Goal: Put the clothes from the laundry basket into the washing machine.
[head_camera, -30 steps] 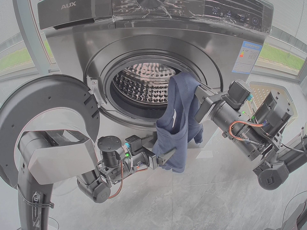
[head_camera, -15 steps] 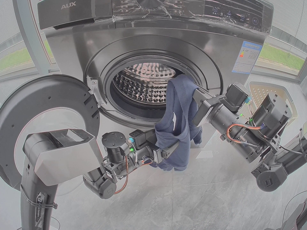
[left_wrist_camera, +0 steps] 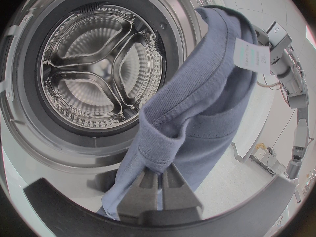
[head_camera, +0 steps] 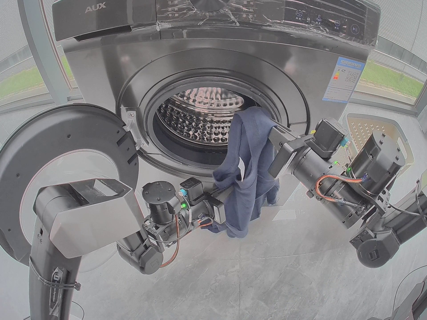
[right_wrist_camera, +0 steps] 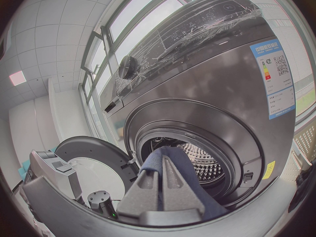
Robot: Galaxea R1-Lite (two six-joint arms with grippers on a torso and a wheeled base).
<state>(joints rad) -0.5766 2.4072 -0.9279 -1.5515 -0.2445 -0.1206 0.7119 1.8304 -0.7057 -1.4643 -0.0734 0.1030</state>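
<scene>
A navy garment (head_camera: 247, 156) hangs in front of the washing machine's open drum (head_camera: 200, 116), at the right side of the opening. My right gripper (head_camera: 269, 130) is shut on its top fold, level with the rim of the opening. Lower down, my left gripper (head_camera: 227, 195) is shut on its ribbed edge. In the left wrist view the left gripper (left_wrist_camera: 161, 176) pinches that ribbed band of the garment (left_wrist_camera: 197, 116), and the steel drum (left_wrist_camera: 95, 73) lies beyond it. In the right wrist view the right gripper (right_wrist_camera: 161, 176) clamps the navy cloth (right_wrist_camera: 177, 162) before the drum (right_wrist_camera: 200, 162).
The round machine door (head_camera: 66, 143) stands swung open to the left. A cream perforated laundry basket (head_camera: 373, 127) sits on the floor right of the machine, behind my right arm. Bare grey tiled floor (head_camera: 267, 272) lies in front.
My left gripper has risen and drawn in toward the machine, closing on the garment's ribbed edge. My right gripper has shifted slightly left and down with the top fold.
</scene>
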